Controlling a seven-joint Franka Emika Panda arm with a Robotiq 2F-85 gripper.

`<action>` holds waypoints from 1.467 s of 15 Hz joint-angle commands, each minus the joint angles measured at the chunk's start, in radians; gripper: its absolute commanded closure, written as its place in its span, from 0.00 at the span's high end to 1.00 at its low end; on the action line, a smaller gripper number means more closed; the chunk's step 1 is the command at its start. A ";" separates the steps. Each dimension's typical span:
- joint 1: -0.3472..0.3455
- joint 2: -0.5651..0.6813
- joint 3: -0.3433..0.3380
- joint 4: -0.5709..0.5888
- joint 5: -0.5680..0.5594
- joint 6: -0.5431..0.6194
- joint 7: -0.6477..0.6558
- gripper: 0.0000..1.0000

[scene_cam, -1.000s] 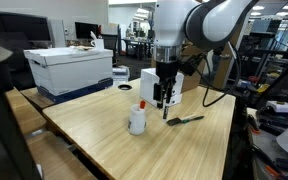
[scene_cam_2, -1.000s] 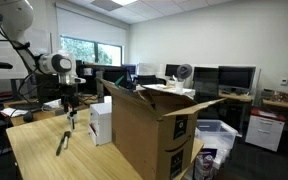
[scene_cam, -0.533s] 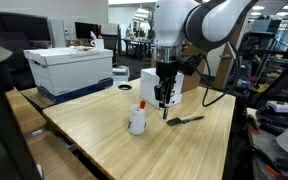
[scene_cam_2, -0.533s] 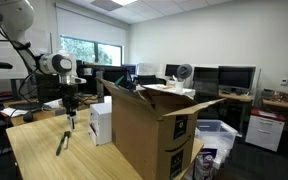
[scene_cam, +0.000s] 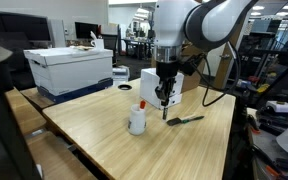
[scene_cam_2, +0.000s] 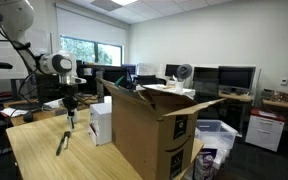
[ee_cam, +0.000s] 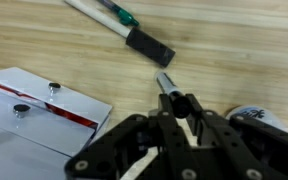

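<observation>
A: Exterior views?
B: Tool (scene_cam: pixel 164 102) grips a pen (scene_cam: pixel 165 114), tip down over the desk (scene_cam: pixel 94 140), beside a cup (scene_cam: pixel 137 121).
A: Wrist?
B: Tool clamped round the pen, not set down. A green-handled tool (ee_cam: pixel 124 30) lies loose, untouched.

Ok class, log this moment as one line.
gripper: closed on grey marker | nearby: white cup, green-handled tool, white box | surface: wooden table
</observation>
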 commanded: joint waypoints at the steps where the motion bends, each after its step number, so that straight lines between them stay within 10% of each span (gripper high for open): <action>1: 0.000 -0.006 0.004 -0.009 0.028 -0.013 -0.025 0.09; 22: 0.082 -0.097 0.139 0.276 -0.011 -0.395 -0.023 0.09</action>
